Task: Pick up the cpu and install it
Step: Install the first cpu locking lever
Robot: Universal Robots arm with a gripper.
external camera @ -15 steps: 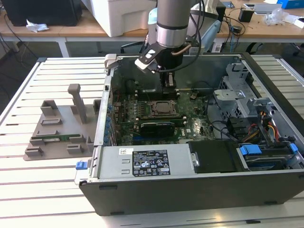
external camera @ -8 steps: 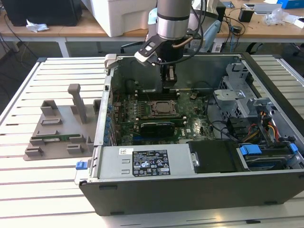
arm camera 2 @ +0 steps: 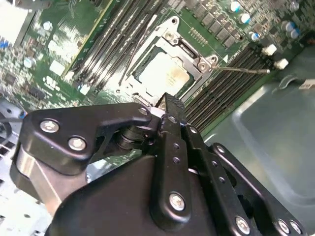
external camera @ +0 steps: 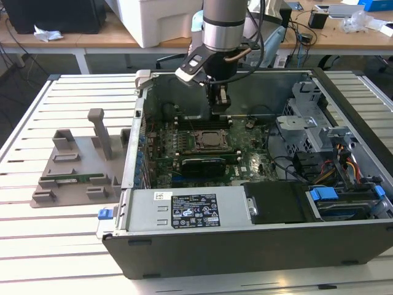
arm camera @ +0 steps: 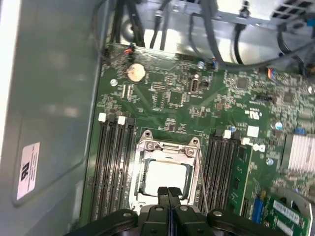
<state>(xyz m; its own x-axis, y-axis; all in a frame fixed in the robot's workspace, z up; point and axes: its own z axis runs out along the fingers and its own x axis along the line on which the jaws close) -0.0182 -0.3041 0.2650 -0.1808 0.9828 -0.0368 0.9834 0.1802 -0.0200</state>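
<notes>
The cpu (arm camera: 165, 178) (arm camera 2: 165, 73), a flat square chip with a silvery-white top, lies inside the metal-framed socket (arm camera: 170, 147) on the green motherboard. In the exterior view the socket (external camera: 212, 140) sits mid-board inside the open computer case (external camera: 258, 246). My gripper (external camera: 219, 103) hangs a short way above the board at the socket's far side. In both wrist views its black fingers (arm camera: 168, 192) (arm camera 2: 171, 105) are pressed together with nothing between them, their tips over the edge of the socket frame.
Black memory slots (arm camera: 110, 167) flank the socket on both sides. A thin metal lever (arm camera 2: 246, 70) lies beside the frame. The power supply (external camera: 184, 209) and drive cage with cables (external camera: 331, 153) crowd the case. A grey fixture (external camera: 77, 160) stands on the exterior view's left.
</notes>
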